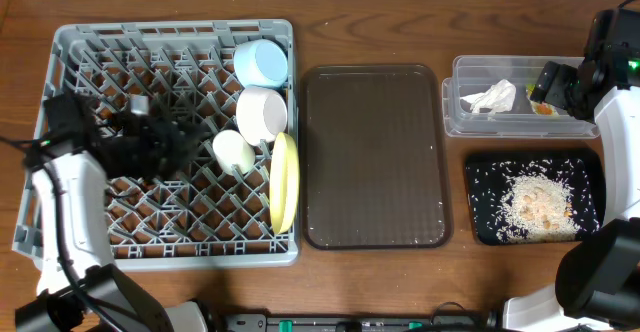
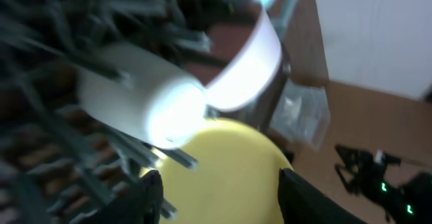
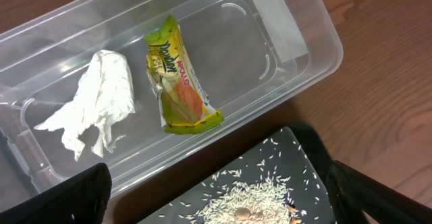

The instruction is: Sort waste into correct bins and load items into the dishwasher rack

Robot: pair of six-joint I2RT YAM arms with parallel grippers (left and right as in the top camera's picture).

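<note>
1. Waste sorted: napkin [image 3: 94, 106] and snack wrapper [image 3: 177, 75] in clear tub [image 3: 270, 21]; rice [image 1: 535, 202] on black tray [image 1: 480, 230].
2. Dishwasher rack [image 1: 75, 42] holds yellow plate [image 1: 284, 182], blue bowl [image 1: 262, 62], pink bowl [image 1: 262, 114], cup [image 1: 233, 152]; chopsticks not visible.
3. Left gripper [image 2: 219, 190], right gripper [image 3: 216, 190]: fingers apart, empty.

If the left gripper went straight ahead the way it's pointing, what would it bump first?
Most likely the yellow plate: it sits dead ahead of the open left gripper. The view is blurry, so depth is unsure.

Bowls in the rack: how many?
2. The light blue bowl is in the rack, far right corner; the pale pink bowl just nearer. The left arm could hide more.
</note>
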